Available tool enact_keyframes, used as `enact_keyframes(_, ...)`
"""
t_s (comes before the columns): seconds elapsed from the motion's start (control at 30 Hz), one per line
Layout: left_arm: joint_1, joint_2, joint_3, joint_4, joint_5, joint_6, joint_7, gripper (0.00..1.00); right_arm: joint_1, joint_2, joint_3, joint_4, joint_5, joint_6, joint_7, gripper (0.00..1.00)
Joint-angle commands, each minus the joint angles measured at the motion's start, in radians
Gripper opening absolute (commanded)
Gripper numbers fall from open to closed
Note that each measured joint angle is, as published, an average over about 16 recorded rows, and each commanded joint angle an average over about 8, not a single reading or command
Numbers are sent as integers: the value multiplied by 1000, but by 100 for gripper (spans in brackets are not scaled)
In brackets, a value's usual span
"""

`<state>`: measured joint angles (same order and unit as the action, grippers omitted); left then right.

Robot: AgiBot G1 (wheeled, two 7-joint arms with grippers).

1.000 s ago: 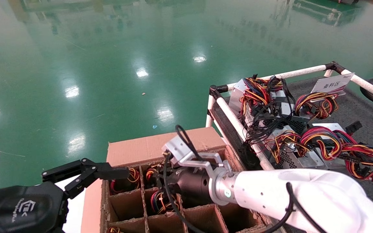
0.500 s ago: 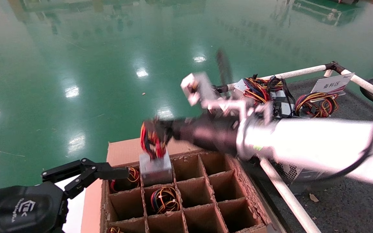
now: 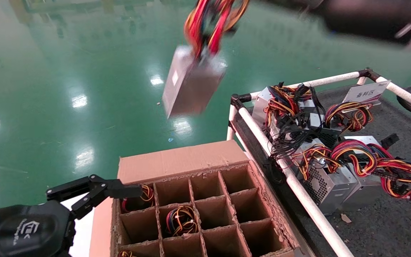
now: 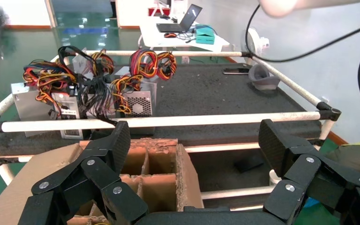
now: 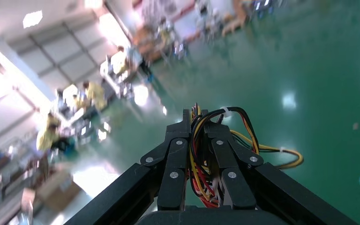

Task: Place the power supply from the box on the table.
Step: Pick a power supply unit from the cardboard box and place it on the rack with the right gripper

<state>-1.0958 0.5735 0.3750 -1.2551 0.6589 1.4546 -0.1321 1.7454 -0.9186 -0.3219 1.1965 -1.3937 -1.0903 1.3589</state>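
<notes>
One power supply (image 3: 191, 84) hung by its wire bundle (image 3: 211, 21) from the right gripper (image 3: 227, 18) in the head view, high above the green floor, clear of the box (image 3: 191, 200) and short of the table (image 3: 387, 214). Left gripper (image 3: 95, 192) was parked at the box's far left corner.

Left wrist view: left jaws spread wide and empty; table rail (image 4: 168, 123) beyond.

Right wrist view: fingers (image 5: 178, 154) clamped on the wires (case itself unseen).

Handling note, judged: carry slowly over the rail, damp the swing, lower onto bare felt away from the units (image 3: 334, 178) already there.
</notes>
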Motion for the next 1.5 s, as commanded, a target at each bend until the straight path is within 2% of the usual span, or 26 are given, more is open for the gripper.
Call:
enact_keyframes(0.03,0,0,0,0,0,0,0,100,40,27,28,-30,29,-11,14,0)
enact_keyframes(0.23,0,0,0,0,0,0,0,100,183,45,59,-252,18,-8,-76,0)
enact_keyframes(0.47,0,0,0,0,0,0,0,100,311,41,61,-561,-31,27,-266,0)
enact_keyframes(0.67,0,0,0,0,0,0,0,100,366,18,56,-806,-67,93,-439,0)
enact_keyframes(0.8,0,0,0,0,0,0,0,100,378,-6,55,-931,-82,178,-522,0)
enact_keyframes(1.13,0,0,0,0,0,0,0,100,364,-89,72,-1106,-80,451,-621,0)
enact_keyframes(1.27,0,0,0,0,0,0,0,100,345,-106,83,-1134,-66,504,-653,0)
enact_keyframes(1.5,0,0,0,0,0,0,0,100,296,-117,97,-1158,-47,548,-707,0)
